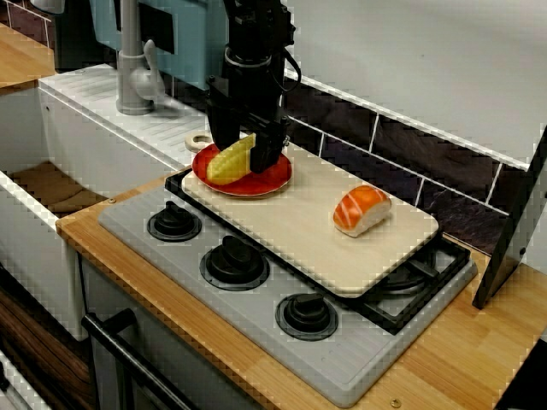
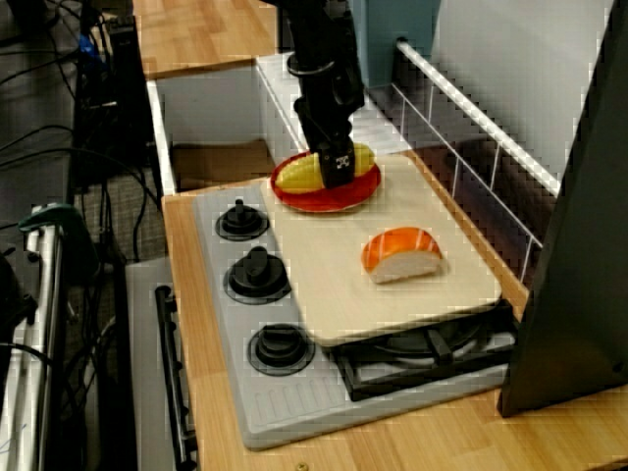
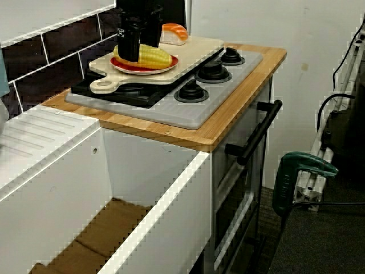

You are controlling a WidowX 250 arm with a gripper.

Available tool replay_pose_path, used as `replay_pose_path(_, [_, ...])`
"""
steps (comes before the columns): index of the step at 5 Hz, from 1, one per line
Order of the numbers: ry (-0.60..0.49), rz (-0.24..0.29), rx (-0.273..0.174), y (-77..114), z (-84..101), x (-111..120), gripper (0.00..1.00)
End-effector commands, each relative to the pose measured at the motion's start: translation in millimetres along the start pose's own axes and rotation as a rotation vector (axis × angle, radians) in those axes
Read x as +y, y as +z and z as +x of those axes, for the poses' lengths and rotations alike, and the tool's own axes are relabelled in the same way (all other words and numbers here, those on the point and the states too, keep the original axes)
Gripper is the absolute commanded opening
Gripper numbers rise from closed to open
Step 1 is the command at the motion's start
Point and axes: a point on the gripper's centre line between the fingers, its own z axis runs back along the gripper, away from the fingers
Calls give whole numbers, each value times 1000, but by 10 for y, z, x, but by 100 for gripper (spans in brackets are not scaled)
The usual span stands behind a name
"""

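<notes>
The gripper (image 1: 244,154) clamps its fingers (image 1: 267,154) on the corn (image 1: 224,164), which, round and slick, could slip free or tip the plate (image 1: 273,180).

Gripper (image 3: 136,54) at corn (image 3: 155,56) on red plate (image 3: 144,69)

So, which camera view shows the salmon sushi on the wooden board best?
The high view from the stove's end: the salmon sushi lies whole and largest there, stripes clear. The front view also shows the salmon sushi whole, slightly smaller. The view from the sink side shows only part, behind the pincer gripping the corn.
</notes>
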Motion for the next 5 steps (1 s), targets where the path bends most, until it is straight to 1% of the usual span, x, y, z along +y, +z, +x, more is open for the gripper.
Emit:
replay_pose_path(1, [-6, -5, -59, 171, 45, -12, 0])
replay_pose_path(2, [-9, -8, -63, 182, 51, -17, 0])
replay_pose_path(3, [-15, -31, -88, 308, 90, -35, 0])
replay_pose_path(4, [-51, -49, -126, 485, 125, -161, 0])
replay_pose_path(5, [-85, -69, -150, 616, 160, -303, 0])
